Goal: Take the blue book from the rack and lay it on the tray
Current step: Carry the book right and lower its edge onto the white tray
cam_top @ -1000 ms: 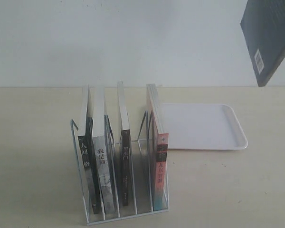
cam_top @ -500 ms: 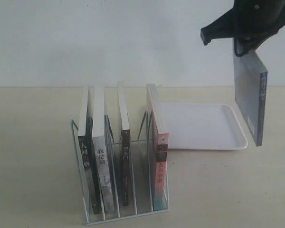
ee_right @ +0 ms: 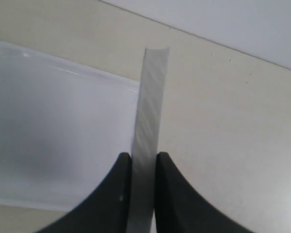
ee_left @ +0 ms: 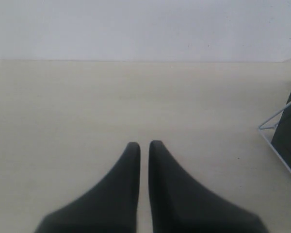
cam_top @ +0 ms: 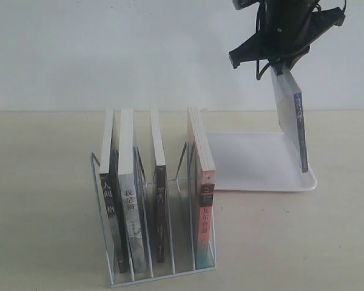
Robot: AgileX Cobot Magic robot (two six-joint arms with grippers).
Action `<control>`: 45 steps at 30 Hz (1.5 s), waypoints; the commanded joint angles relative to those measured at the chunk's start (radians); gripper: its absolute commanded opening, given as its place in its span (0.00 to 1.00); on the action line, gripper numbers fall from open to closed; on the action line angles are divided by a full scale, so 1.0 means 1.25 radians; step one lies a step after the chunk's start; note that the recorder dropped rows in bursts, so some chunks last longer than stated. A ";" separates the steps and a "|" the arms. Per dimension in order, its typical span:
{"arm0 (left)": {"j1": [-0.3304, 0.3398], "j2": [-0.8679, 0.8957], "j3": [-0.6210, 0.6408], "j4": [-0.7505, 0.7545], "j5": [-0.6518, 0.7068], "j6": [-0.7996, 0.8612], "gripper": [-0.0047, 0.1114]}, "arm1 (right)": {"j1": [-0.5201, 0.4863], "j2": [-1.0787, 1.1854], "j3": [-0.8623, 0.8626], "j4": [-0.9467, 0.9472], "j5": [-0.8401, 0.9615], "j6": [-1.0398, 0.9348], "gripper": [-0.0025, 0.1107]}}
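The right tool (cam_top: 283,68) is clamped on the top edge of the blue book (cam_top: 293,121). In the right wrist view its two dark fingers (ee_right: 117,180) press on either side of the thin block of pages with no slack showing. The book hangs almost upright, leaning a little. Its lower end is over the right-hand side of the tray (cam_top: 249,160), close to the rim. The pictures do not show whether that lower edge touches the tray or hangs just above it.

The book is clear of the rack (cam_top: 164,276), so I judge the step in hand to be the laying down. The book sits near the tray's outer side, so tipping it that way would likely drop it across the rim or onto the tabletop (cam_top: 42,182). A better course would be:
- Ease the lower edge down until it rests on the tray floor just inside the rim.
- Swing the top over toward the tray's bare middle, on the rack side, using the resting edge as a hinge.
- Keep the grip firm until the cover is nearly flat, because a thin paperback will bend or slide if let go while steep.
- Open the tool only when the book is low, then draw it away along the book's length so the fingers do not drag it.

The left tool (ee_left: 144,145) holds nothing. Its fingers are closed to a thin slit over bare tabletop beside the rack, and it can stay there.
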 commanded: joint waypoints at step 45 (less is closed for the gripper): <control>-0.006 -0.002 0.003 0.002 -0.003 0.002 0.09 | -0.006 0.182 -0.160 0.022 0.011 -0.058 0.02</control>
